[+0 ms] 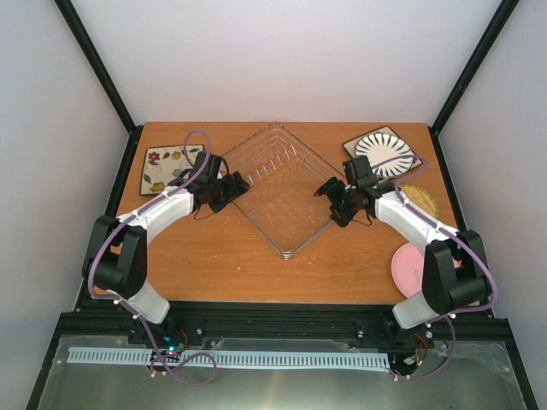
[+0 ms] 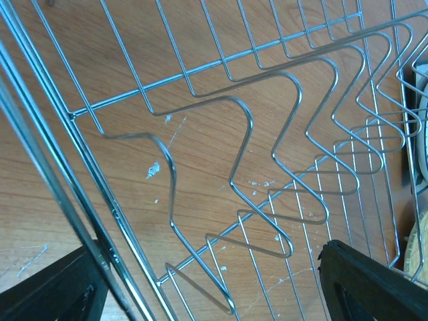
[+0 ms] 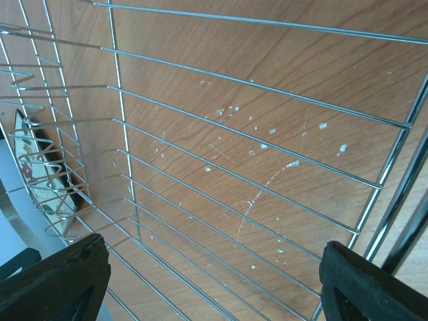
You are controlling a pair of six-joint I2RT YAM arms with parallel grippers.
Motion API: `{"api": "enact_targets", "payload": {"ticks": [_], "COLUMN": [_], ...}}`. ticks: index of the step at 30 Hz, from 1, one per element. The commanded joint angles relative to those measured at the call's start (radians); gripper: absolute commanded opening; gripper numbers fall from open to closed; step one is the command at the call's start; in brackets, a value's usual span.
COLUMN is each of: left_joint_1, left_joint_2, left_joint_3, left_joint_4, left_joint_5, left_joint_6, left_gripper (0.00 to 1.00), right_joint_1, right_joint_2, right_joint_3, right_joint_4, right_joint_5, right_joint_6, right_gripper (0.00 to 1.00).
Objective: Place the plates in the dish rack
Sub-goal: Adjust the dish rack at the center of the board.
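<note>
Expect bright, even, diffuse light in the top view; the white walls (image 1: pixel 282 51) wash out slightly. The robot arms (image 1: pixel 162 213) throw only soft, faint shadows on the orange-brown wooden table (image 1: pixel 214 256). The rectangular silver wire-mesh dish rack (image 1: pixel 278 192) reads pale and low in contrast there. In both wrist views you see its mid-distance wires sharp, with bright glints and thin shadow lines on the wood; the nearest wires at the frame edges blur. The black fingers (image 2: pixel 374 287) in the bottom corners render dark, with little detail. The right wrist view's lower left edge is overexposed.
</note>
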Motion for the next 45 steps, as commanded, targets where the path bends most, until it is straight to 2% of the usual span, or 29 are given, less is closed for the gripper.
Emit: {"api": "enact_targets", "payload": {"ticks": [1, 2, 5, 12, 15, 17, 19, 22, 39, 45], "left_joint_1": [-0.011, -0.011, -0.010, -0.011, -0.010, -0.010, -0.010, -0.010, -0.010, -0.010], "left_joint_2": [0.017, 0.025, 0.068, 0.133, 0.168, 0.186, 0.200, 0.208, 0.263, 0.268], "left_joint_3": [0.012, 0.011, 0.040, 0.072, 0.101, 0.115, 0.125, 0.137, 0.202, 0.194], "left_joint_4": [0.049, 0.060, 0.057, 0.024, -0.013, -0.042, -0.071, -0.093, -0.129, -0.110], "left_joint_5": [-0.001, 0.003, 0.016, 0.038, 0.051, 0.053, 0.053, 0.052, 0.072, 0.084], "left_joint_6": [0.000, 0.004, 0.035, 0.073, 0.088, 0.095, 0.105, 0.121, 0.121, 0.111], "left_gripper": [0.79, 0.67, 0.49, 0.23, 0.10, 0.01, 0.01, 0.01, 0.01, 0.00], "right_joint_1": [0.015, 0.015, 0.015, 0.017, 0.018, 0.020, 0.021, 0.024, 0.027, 0.027], "right_joint_2": [-0.018, -0.024, -0.050, -0.067, -0.074, -0.065, -0.048, -0.028, -0.343, -0.311], "right_joint_3": [-0.020, -0.050, -0.169, -0.295, -0.360, -0.410, -0.461, -0.508, -0.607, -0.722], "right_joint_4": [-0.064, -0.035, 0.093, 0.281, 0.424, 0.537, 0.648, 0.697, 0.434, 0.532], "right_joint_5": [0.011, 0.011, 0.001, -0.028, -0.056, -0.086, -0.116, -0.140, -0.095, -0.113], "right_joint_6": [-0.080, -0.077, -0.053, -0.033, -0.034, -0.036, -0.033, -0.021, -0.071, -0.099], "right_gripper": [0.86, 0.86, 0.86, 0.86, 0.94, 0.96, 0.97, 0.97, 1.00, 0.98]}}
